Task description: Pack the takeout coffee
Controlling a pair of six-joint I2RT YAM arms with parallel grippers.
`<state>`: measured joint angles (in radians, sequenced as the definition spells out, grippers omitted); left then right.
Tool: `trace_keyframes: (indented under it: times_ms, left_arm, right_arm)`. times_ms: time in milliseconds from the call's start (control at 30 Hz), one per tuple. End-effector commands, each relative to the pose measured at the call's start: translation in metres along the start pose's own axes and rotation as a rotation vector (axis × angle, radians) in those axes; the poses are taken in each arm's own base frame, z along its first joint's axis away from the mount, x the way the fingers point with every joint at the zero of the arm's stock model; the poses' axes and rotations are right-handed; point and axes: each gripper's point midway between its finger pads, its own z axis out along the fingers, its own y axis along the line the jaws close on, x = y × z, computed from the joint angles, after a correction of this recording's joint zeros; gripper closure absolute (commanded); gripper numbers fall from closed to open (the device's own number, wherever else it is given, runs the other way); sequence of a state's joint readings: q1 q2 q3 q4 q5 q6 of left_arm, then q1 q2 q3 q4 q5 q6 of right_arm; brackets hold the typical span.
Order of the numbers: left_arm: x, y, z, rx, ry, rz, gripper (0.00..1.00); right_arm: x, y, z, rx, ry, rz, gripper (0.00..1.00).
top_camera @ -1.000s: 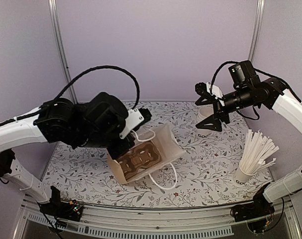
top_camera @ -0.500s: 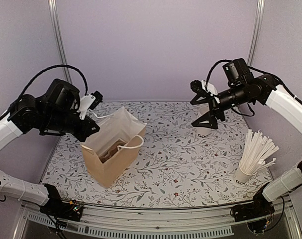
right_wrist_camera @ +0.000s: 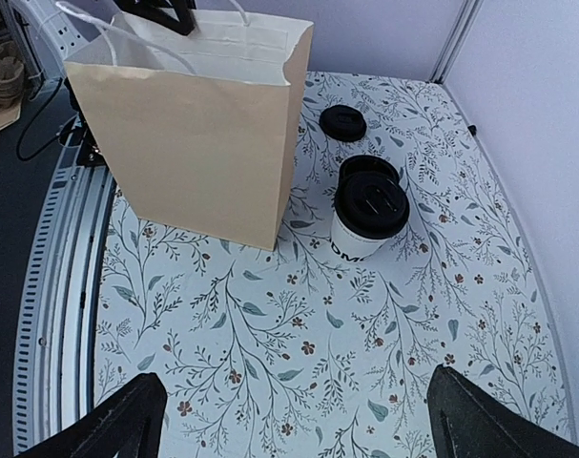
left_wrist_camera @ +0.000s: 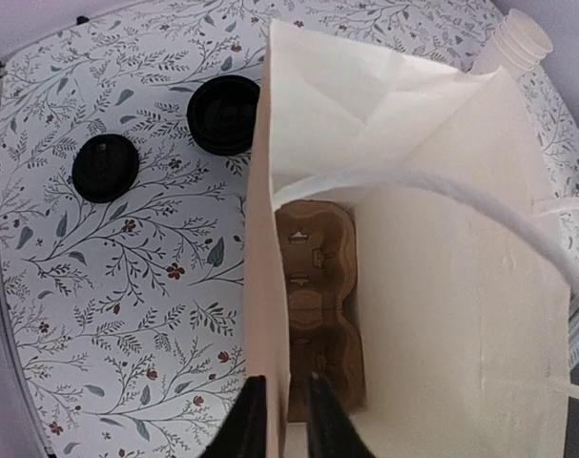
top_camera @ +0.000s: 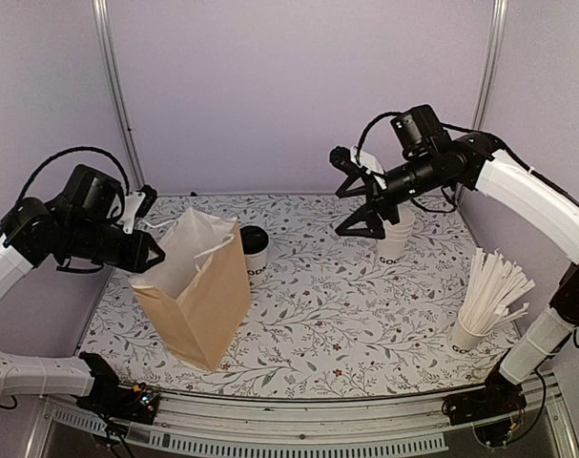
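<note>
A takeout coffee (top_camera: 254,245), a white cup with a black lid, stands on the table just right of the upright brown paper bag (top_camera: 198,286). It also shows in the right wrist view (right_wrist_camera: 370,215), with a second black lid (right_wrist_camera: 367,166) right behind it. My left gripper (top_camera: 148,252) is starting to open on the bag's left wall at the rim (left_wrist_camera: 278,386). A brown cardboard cup carrier (left_wrist_camera: 318,296) lies at the bottom of the bag. My right gripper (top_camera: 359,205) is wide open and empty above the table, right of the coffee (right_wrist_camera: 299,429).
A loose black lid (right_wrist_camera: 343,122) lies behind the coffee. A stack of lidless white cups (top_camera: 394,239) stands under my right arm. A cup of white stirrers (top_camera: 485,301) stands at the right front. The bag's white handles (top_camera: 211,248) stick up.
The bag went from lying on its side to standing upright, lifted by my left gripper, which moved left. The coffee now shows beside it. My right gripper moved left.
</note>
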<state>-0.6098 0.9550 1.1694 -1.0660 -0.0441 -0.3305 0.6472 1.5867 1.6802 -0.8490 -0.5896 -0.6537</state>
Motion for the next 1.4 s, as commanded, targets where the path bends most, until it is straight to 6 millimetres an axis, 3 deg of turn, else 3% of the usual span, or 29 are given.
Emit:
trace_keyframes:
  times_ms: [0,67,133,267,433,533,633,800,967,1167,1367]
  left_arm:
    - [-0.001,0.006,-0.009,-0.012,-0.010,-0.037,0.51]
    - [-0.013,0.007,-0.023,-0.020,-0.044,-0.021,0.34]
    - [-0.030,0.008,-0.042,-0.039,-0.090,-0.010,0.24]
    - [-0.079,-0.003,-0.081,-0.008,-0.239,0.008,0.20]
    - [-0.134,-0.035,-0.088,0.097,-0.316,0.056,0.20]
    - [-0.159,-0.052,-0.068,0.126,-0.314,0.099,0.20]
    - [-0.176,-0.051,-0.029,0.067,-0.263,0.127,0.20]
    - [-0.181,-0.049,0.046,-0.011,-0.099,0.143,0.15]
    - [-0.192,-0.045,0.092,-0.029,-0.044,0.142,0.09]
    - [-0.183,-0.058,0.147,0.053,0.059,0.109,0.01]
    - [-0.161,-0.046,0.191,-0.009,0.164,0.110,0.01]
  right_arm:
    - [-0.004,0.000,0.007,0.009,0.011,0.009,0.01]
    - [-0.003,0.001,0.007,0.010,0.013,0.008,0.01]
    - [-0.005,0.002,0.002,0.018,0.008,0.001,0.01]
    - [-0.005,0.005,-0.006,0.042,0.008,-0.018,0.01]
    - [0.001,0.004,-0.012,0.085,0.021,-0.035,0.01]
    - [0.006,0.005,-0.014,0.096,0.028,-0.036,0.01]
    - [0.012,0.008,-0.015,0.103,0.035,-0.036,0.01]
    - [0.013,0.012,-0.023,0.124,0.024,-0.049,0.01]
    - [0.014,0.019,-0.025,0.115,0.012,-0.050,0.01]
    - [0.022,0.025,-0.021,0.090,0.011,-0.042,0.01]
    - [0.021,0.031,-0.023,0.071,-0.006,-0.046,0.01]
